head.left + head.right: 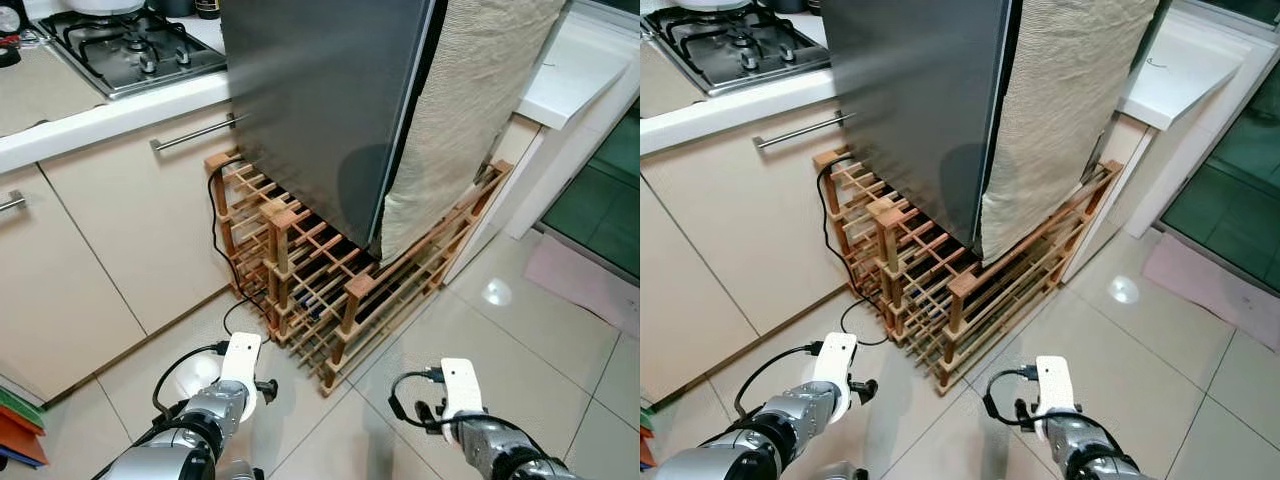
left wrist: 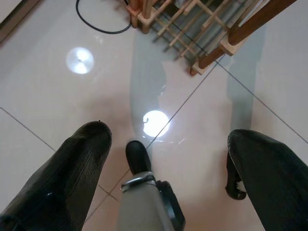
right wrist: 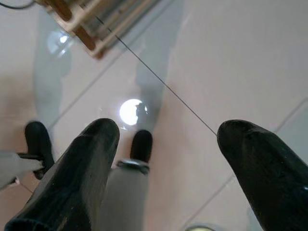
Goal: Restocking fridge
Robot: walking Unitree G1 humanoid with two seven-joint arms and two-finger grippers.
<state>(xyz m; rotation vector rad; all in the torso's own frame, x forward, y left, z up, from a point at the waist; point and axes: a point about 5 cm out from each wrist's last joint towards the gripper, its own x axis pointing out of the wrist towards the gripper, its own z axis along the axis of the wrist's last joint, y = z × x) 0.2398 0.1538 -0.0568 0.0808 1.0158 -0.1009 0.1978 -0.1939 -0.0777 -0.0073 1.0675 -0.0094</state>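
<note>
A grey fridge (image 1: 320, 100) stands ahead with its door shut, a beige ribbed cloth (image 1: 470, 110) hanging over its right side. It rests on a wooden slatted rack (image 1: 330, 290). Both silver arms hang low in front of me. My left gripper (image 2: 168, 163) points down at the tiled floor, its black fingers (image 2: 72, 178) spread apart and holding nothing. My right gripper (image 3: 166, 168) also points at the floor, open and empty. The left wrist (image 1: 230, 385) and right wrist (image 1: 462, 400) sit at the lower edge of the head views.
Cream cabinets (image 1: 130, 230) with metal handles run along the left under a worktop with a gas hob (image 1: 130, 45). A black cable (image 1: 215, 250) trails from the rack to the floor. A white counter (image 1: 575, 70) and a dark doorway (image 1: 600, 200) lie right. My feet (image 2: 137, 156) show below.
</note>
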